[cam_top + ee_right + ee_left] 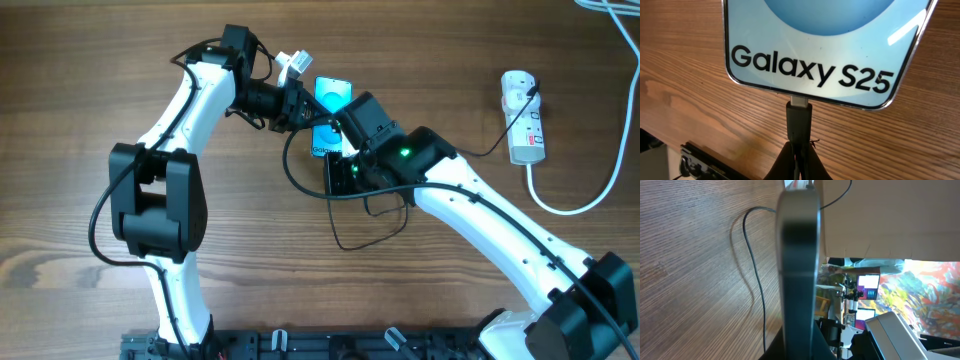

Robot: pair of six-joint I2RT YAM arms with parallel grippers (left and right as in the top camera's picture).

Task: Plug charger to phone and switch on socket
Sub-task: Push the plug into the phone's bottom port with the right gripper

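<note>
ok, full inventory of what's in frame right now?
phone: 1, cyan screen reading Galaxy S25, mid-table between the two claws
charger: 1, thin black cable, tip at the phone's bottom edge, slack looping on the table, far end a black plug at the socket
socket: 1, white strip with red markings, right side of the overhead view
white cord: 1, white, runs from the socket, loops, exits top right
table: 1, brown wood grain, under everything
left claw: 1, black, at the phone, apparently shut on it
right claw: 1, black, shut on the charger tip
</note>
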